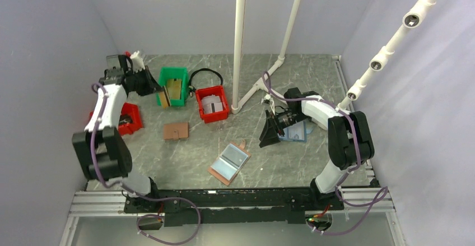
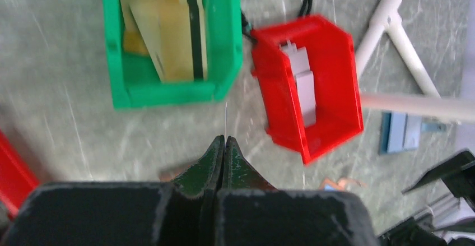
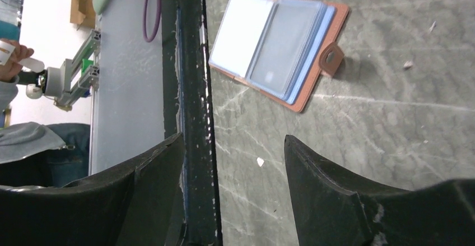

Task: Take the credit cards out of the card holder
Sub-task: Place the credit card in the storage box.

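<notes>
From above, the card holder (image 1: pixel 229 163) lies open on the counter (image 1: pixel 185 162) near the front edge, roughly midway between the two arms, its light blue sleeves facing up and its brown cover underneath. The right gripper (image 1: pixel 267 137) hangs just to its right and slightly farther back, touching nothing. The left gripper (image 1: pixel 155 86) is well away at the far left, beside a green bin (image 1: pixel 168 73). To the right of that bin, a red bin (image 1: pixel 203 110) holds pale grey credit cards (image 1: pixel 212 103). A second brown holder (image 1: pixel 175 130) lies closed on the counter in front of the bins. In the left wrist view, the left gripper (image 2: pixel 224 145) has its two fingers pressed together on a thin card seen edge-on, and it hovers over bare counter (image 2: pixel 67 134) in front of the green bin (image 2: pixel 168 92) and the red bin (image 2: pixel 336 94), where the grey cards (image 2: pixel 301 86) lie flat. In the right wrist view, the right gripper (image 3: pixel 232 151) stands wide apart and empty, above the counter (image 3: pixel 392 145). The card holder (image 3: pixel 283 44) is spread open just ahead of it (snap tab (image 3: pixel 331 59) sticking out on one side), with one sleeve showing pale white.
</notes>
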`<move>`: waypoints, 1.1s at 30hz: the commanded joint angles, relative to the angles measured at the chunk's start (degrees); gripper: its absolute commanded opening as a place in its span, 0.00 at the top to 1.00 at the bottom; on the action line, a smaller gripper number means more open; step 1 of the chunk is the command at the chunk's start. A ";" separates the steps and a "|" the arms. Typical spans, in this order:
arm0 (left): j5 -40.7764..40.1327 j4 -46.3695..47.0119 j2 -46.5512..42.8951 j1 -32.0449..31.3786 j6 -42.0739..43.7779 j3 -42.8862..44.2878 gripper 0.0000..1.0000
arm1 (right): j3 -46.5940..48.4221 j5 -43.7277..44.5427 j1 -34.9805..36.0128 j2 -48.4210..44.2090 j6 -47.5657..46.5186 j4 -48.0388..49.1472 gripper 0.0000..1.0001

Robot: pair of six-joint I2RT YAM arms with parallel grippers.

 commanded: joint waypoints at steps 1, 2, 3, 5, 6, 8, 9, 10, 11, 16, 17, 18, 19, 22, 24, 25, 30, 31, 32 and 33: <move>3.62 5.88 11.02 0.53 7.66 9.85 1.00 | -1.94 0.71 -0.09 -3.59 -1.93 0.28 0.32; 4.34 6.99 12.99 0.52 7.68 11.06 1.00 | -2.08 0.88 -0.13 -3.82 -1.94 0.22 0.32; 4.69 8.08 14.67 0.55 7.57 12.09 1.00 | -2.11 1.06 -0.09 -3.93 -1.96 0.14 0.32; 5.45 10.04 17.92 0.54 7.51 13.93 1.00 | -1.96 1.47 -0.11 -4.06 -1.89 -0.01 0.32; 5.91 10.87 19.22 0.55 7.23 14.81 1.00 | -1.87 1.51 -0.09 -4.07 -1.87 -0.10 0.32; 7.23 12.26 22.07 0.51 6.55 16.64 1.00 | -1.76 1.84 -0.10 -3.99 -1.96 -0.16 0.32; 7.70 12.51 23.41 0.47 6.12 17.61 1.00 | -1.68 1.93 -0.09 -3.93 -1.88 -0.15 0.32; 7.90 12.75 24.53 0.38 5.58 18.48 0.99 | -1.67 2.02 -0.09 -3.86 -1.87 -0.15 0.32; 7.77 12.96 25.56 0.34 5.07 19.26 0.99 | -1.63 2.04 -0.09 -3.86 -1.95 -0.22 0.32; 4.72 12.74 29.92 -0.32 3.59 23.35 0.95 | -0.91 2.04 -0.09 -3.45 -2.58 -1.41 0.32; 3.94 12.18 30.66 -0.59 3.68 24.30 0.93 | -0.82 2.11 -0.09 -3.50 -2.57 -1.50 0.32; 3.16 11.67 31.63 -0.83 3.57 25.16 0.90 | -0.70 2.32 -0.11 -3.67 -2.57 -1.69 0.32; 2.58 11.22 32.19 -1.07 3.68 25.98 0.87 | -0.63 2.57 -0.09 -3.91 -2.51 -1.80 0.32; -0.03 9.34 32.44 -1.74 4.32 28.94 0.75 | -0.99 3.67 -0.09 -5.76 -1.54 -1.16 0.32; -1.81 8.15 31.58 -1.90 4.98 30.80 0.73 | -1.18 4.68 -0.09 -6.90 -1.21 -0.79 0.32; -2.81 7.26 30.77 -1.92 5.19 31.68 0.72 | -1.10 5.33 -0.09 -7.66 -1.03 -0.77 0.32; -9.03 6.32 21.30 -1.83 3.84 28.92 0.70 | 0.84 8.74 -0.09 -10.68 0.16 -0.30 0.32; -9.71 7.18 18.35 -1.80 2.93 26.32 0.68 | 1.41 9.11 -0.10 -11.32 0.46 -0.04 0.32; -10.51 8.31 14.79 -1.74 1.75 23.51 0.63 | 1.93 9.39 -0.09 -11.92 0.81 -0.02 0.32; -11.25 9.48 9.76 -1.59 0.28 20.02 0.55 | 2.46 9.45 -0.09 -12.57 0.80 -0.10 0.32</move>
